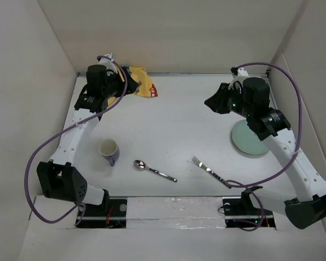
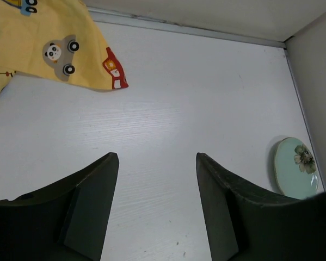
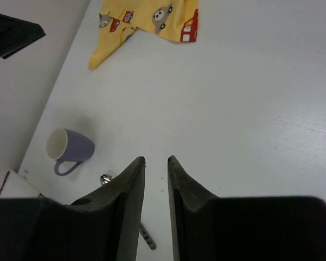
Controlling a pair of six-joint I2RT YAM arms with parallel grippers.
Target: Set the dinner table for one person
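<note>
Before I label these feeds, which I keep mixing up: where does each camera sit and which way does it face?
Top external: above and behind the bases, looking down on the dinner table; left arm and right arm show.
Left wrist: on the left arm, facing across the far table toward the plate; the left gripper, open wide, fills the bottom.
Right wrist: on the right arm, facing left toward the mug; the right gripper, jaws nearly together, shows below.
Shared: both wrist views catch the yellow cloth.
</note>
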